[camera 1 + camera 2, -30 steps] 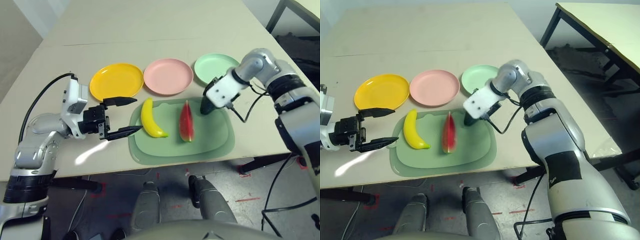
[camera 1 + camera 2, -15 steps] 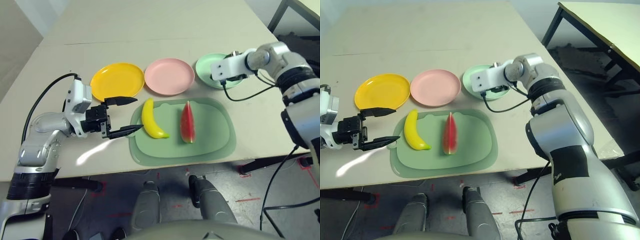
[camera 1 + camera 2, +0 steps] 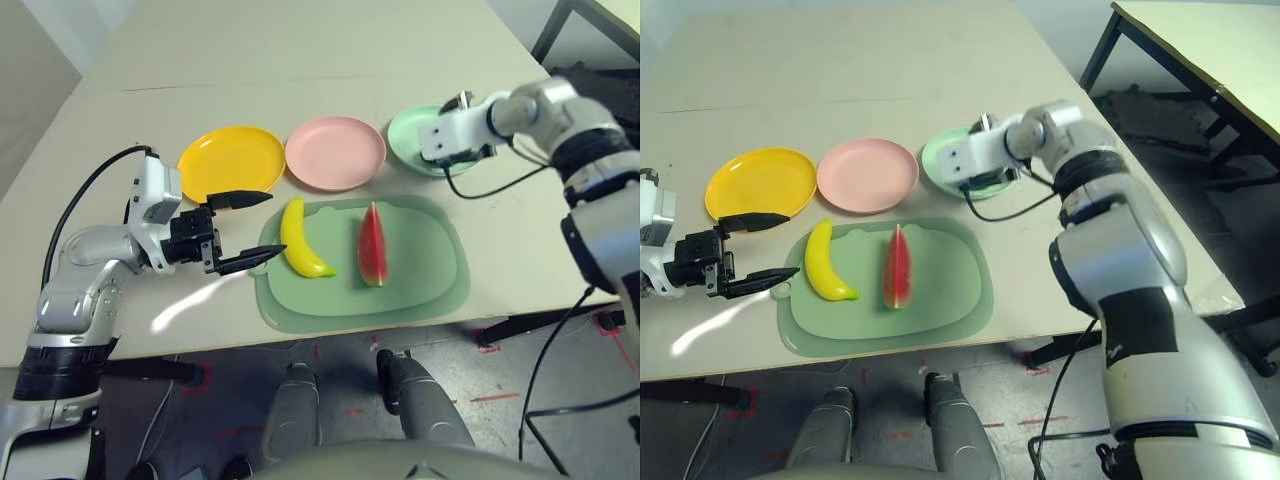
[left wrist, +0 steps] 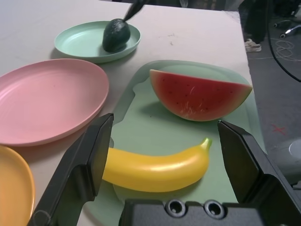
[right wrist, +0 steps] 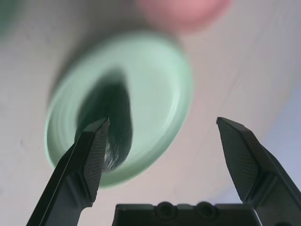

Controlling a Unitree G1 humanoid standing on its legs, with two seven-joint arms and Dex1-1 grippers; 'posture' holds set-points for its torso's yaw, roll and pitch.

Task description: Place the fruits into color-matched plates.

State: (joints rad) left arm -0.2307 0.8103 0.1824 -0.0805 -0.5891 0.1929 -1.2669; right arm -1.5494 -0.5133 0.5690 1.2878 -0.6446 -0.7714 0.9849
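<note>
Avocado [image 4: 116, 36] on green plate [image 4: 70, 41], R pincer [image 5: 162, 125] released, L pincer [image 4: 164, 122] spread — banana [image 4: 157, 170] + watermelon [image 4: 200, 96] on mat [image 4: 141, 134]

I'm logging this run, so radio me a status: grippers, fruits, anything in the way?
Right gripper open at green plate, avocado on it. Left gripper open, empty. Banana, watermelon on mat. No obstruction seen.

No readable text, labels, brands, numbers or signs can be made out on anything here.
</note>
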